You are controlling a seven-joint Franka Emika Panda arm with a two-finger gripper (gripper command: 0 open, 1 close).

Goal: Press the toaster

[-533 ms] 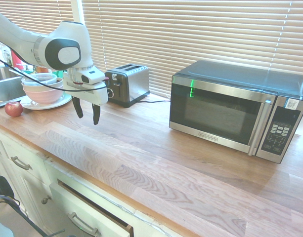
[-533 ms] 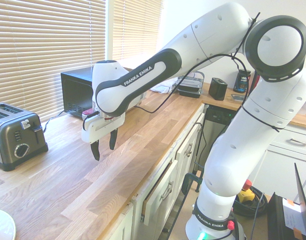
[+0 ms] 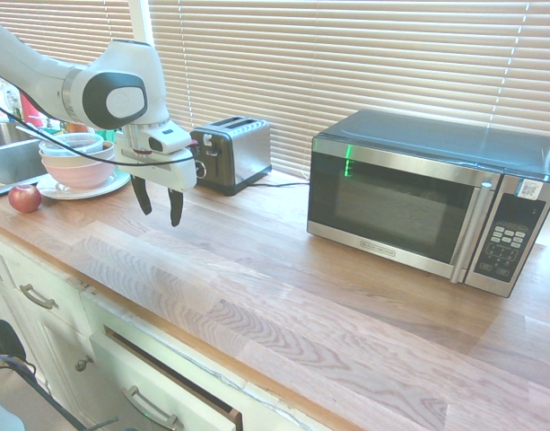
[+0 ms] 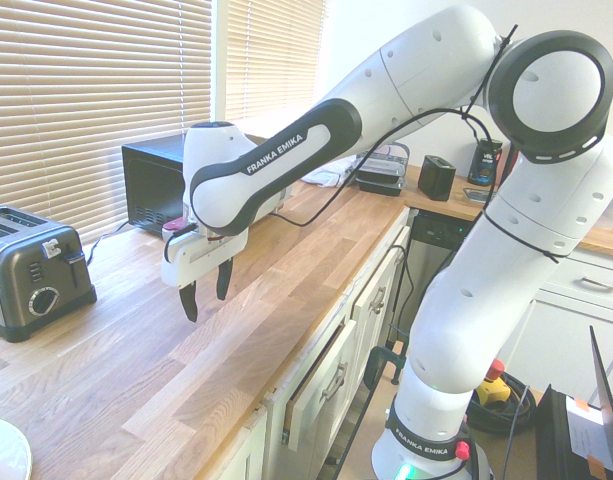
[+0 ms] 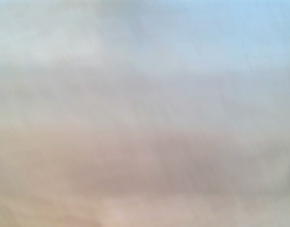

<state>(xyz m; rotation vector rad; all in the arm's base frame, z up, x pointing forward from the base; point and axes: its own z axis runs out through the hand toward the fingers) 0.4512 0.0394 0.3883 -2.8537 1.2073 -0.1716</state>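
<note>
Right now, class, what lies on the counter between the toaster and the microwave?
Only a dark cord shows between the toaster and the microwave, lying on bare wood, in the first exterior view.

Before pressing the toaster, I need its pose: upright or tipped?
Upright: the toaster sits on its base, slots facing up, with the knob on its end panel.

Red apple near stacked bowls on a white plate, microwave well apart.
</note>
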